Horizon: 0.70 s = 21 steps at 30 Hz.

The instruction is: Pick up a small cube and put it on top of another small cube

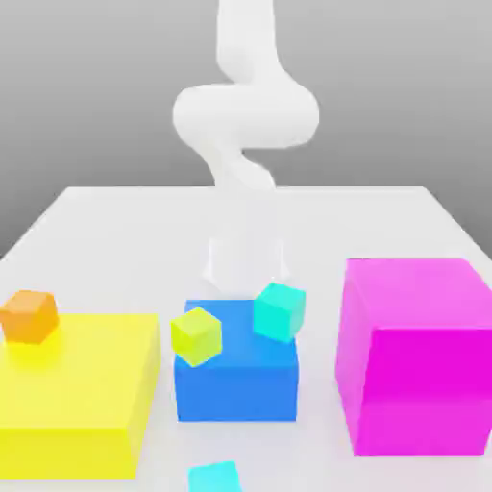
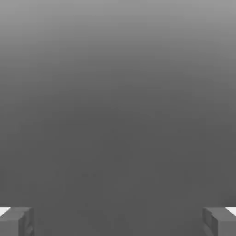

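In the hand view, 2 grey fingers [image 2: 16, 222] of the Panda gripper [image 2: 118, 221], standing wide apart, with a plain grey background [image 2: 118, 115] between and beyond. In the exterior view, a smooth white robot arm [image 1: 246, 115], rising behind the coloured blocks. As for the places of cubes and blocks relative to the fingers, cannot tell from these 2 views.

At the far right corner of a low blue block [image 1: 236, 392], a small plain turquoise cube [image 1: 278, 313], turned and tilted; whether touching the block, cannot tell. At the exterior view's bottom edge, nearer than the blue block, a small plain cyan cube [image 1: 214, 478], partly cut off. Which of these 2 is meant for lifting, cannot tell.

Over the blue block's left side, a small yellow-green cube [image 1: 196, 336], also tilted. To the exterior view's left, a wide flat yellow block [image 1: 82, 375], with a small orange cube [image 1: 28, 317] at its far edge. To the exterior view's right, a tall magenta block [image 1: 423, 375], well apart from the yellow one.
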Available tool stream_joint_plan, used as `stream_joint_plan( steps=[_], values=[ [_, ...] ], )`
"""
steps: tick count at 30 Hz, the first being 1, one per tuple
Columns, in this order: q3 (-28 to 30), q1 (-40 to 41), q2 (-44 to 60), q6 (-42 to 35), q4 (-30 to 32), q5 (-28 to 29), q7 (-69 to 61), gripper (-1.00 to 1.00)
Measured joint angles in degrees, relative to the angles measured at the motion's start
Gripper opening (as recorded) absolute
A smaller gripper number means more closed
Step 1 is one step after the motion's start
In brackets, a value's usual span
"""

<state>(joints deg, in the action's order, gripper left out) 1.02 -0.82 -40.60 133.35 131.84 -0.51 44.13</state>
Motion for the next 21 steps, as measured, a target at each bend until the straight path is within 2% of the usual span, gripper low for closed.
stream_joint_plan(
  steps=[10, 21],
  values=[
    [3.6, -2.6, 21.1, 6.3, 0.2, -2.7, -7.4, 0.0],
    [4.8, -2.7, 44.0, 13.2, 0.5, -5.1, -15.0, 0.0]
  ],
)
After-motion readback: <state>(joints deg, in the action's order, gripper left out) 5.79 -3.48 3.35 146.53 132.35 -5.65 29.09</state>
